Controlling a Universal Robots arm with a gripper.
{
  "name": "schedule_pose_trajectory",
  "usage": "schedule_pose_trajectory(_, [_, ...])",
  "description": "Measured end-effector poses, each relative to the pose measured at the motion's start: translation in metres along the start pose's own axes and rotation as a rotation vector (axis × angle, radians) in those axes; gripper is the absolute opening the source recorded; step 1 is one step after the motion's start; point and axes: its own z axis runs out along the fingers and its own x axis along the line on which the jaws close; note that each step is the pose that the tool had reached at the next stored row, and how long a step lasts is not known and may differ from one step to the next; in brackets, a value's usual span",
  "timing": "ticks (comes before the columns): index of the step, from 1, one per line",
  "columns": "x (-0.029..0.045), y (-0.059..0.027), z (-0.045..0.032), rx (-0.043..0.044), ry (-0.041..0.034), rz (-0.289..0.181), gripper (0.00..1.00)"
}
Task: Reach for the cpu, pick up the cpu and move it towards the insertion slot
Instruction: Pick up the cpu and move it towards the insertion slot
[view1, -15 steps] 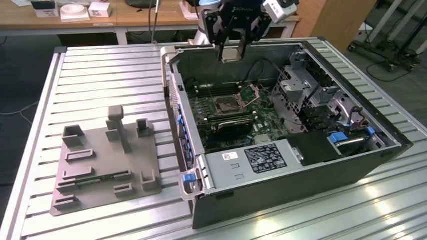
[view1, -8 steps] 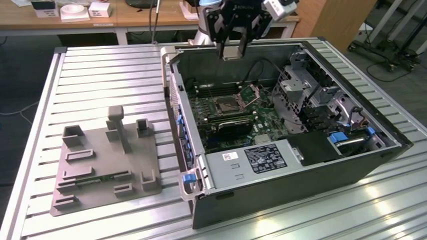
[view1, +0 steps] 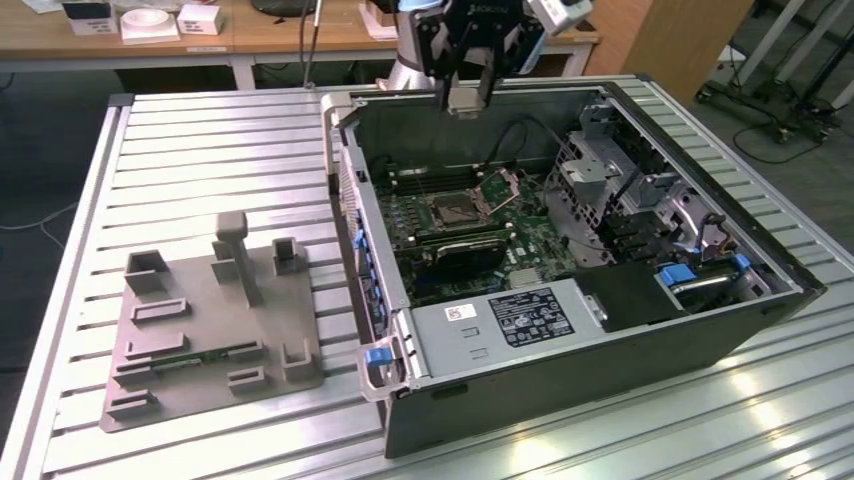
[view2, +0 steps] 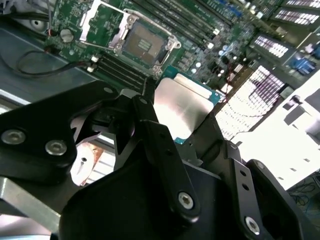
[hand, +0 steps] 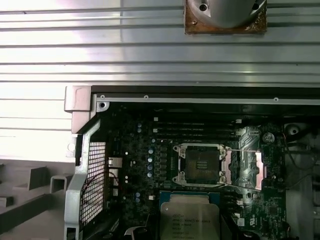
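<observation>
The cpu is clamped in the hand, held high above the open computer case. The insertion slot lies open below, so the carrying step seems underway; lowering demands square alignment.

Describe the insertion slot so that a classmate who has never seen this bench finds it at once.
Start at the open computer case lying on the metal table. On its green motherboard, find the insertion slot: a square, silver-framed socket with a dark centre and a raised bracket, unlike the long thin memory slots beside it.
</observation>
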Motion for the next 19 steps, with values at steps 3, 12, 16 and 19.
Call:
schedule_pose_trajectory(3, [-0.0035, 0.0042, 0.0003, 0.0000, 0.0000, 0.000, 0.55])
schedule_pose_trajectory(12, [-0.0142, 0.0142, 0.0011, 0.0000, 0.0000, 0.000, 0.55])
schedule_pose_trajectory(16, [-0.0209, 0.0178, 0.0013, 0.0000, 0.0000, 0.000, 0.55])
schedule_pose_trajectory(19, [-0.0259, 0.0201, 0.0015, -0.0002, 0.0000, 0.000, 0.55])
